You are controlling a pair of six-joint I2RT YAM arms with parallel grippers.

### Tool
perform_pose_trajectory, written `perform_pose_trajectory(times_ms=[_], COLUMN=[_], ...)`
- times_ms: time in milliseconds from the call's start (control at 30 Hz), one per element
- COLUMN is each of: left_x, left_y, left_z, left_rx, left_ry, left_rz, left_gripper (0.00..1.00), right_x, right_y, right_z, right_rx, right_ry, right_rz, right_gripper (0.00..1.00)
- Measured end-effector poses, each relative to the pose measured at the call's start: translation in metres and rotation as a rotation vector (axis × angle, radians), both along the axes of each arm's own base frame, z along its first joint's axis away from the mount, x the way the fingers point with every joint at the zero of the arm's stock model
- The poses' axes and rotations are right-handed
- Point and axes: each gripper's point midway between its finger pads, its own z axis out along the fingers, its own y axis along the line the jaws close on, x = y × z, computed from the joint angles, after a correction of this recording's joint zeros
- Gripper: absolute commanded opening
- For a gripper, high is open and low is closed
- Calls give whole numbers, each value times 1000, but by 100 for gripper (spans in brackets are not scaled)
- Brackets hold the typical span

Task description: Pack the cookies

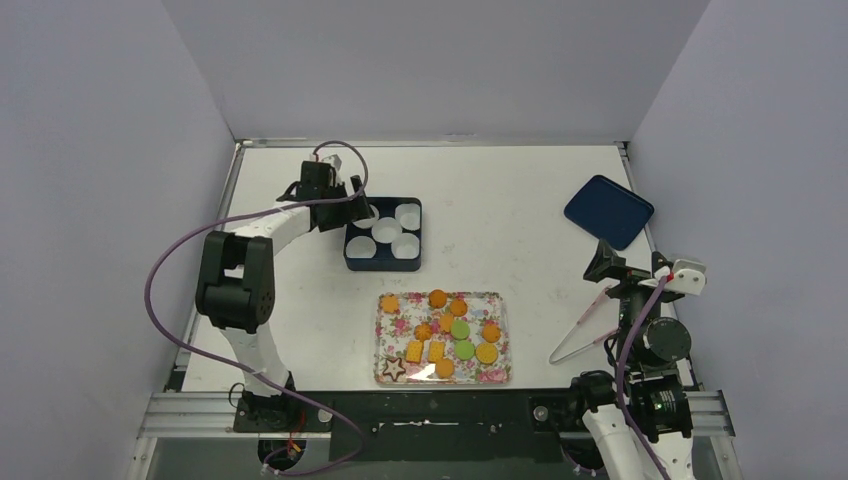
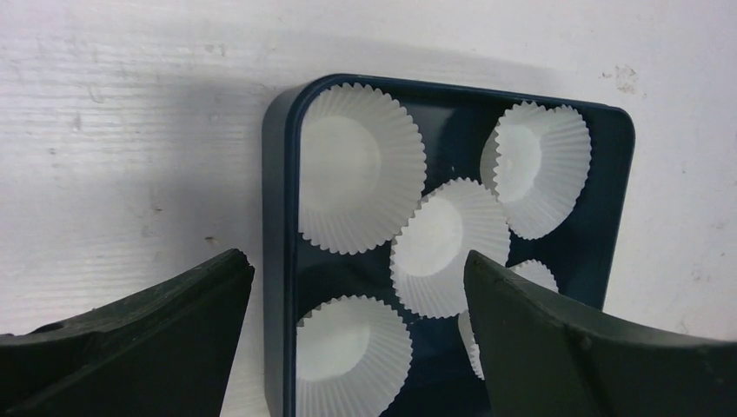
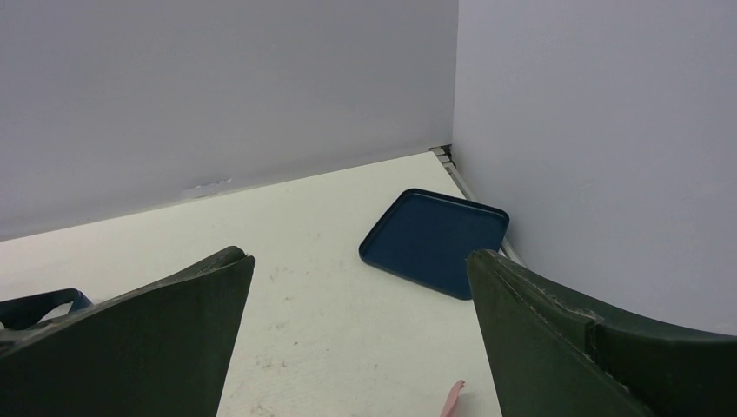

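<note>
The cookies (image 1: 445,335) lie loose on the floral tray (image 1: 385,330) at mid-tabletop, probably light, stiff and crumbly, best pinched gently across their edges; the left hand (image 2: 358,258), wide open and empty, hangs over the cup-lined blue box (image 2: 276,217), the right hand (image 3: 359,258) equally agape.

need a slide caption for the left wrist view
Open left tool poised over the dark blue box holding five empty white paper cups.

Cookies (image 1: 446,330) — loose on floral tray (image 1: 500,372)
</note>
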Motion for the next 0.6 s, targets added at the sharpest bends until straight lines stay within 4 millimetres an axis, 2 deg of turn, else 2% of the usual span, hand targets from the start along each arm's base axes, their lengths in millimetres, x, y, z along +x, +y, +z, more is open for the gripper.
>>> perform_pose_trajectory(times_ms=[100, 300, 433, 533, 600], left_x=[-4, -11, -27, -35, -35], left_y=[-10, -46, -65, -63, -54], left_z=[-4, -2, 1, 10, 26], left_rx=[-33, -78, -106, -113, -105], left_ry=[7, -16, -18, -29, -64], left_rz=[-10, -69, -99, -85, -57], left_gripper=[89, 89, 90, 92, 96], right_x=[0, 4, 8, 11, 14], right_y=[0, 1, 2, 4, 4], right_z=[0, -4, -8, -10, -11], right_rx=[0, -3, -7, -6, 1], right_ry=[0, 18, 43, 55, 72], right_rz=[0, 1, 6, 12, 13], right_gripper=[100, 100, 100, 100, 100])
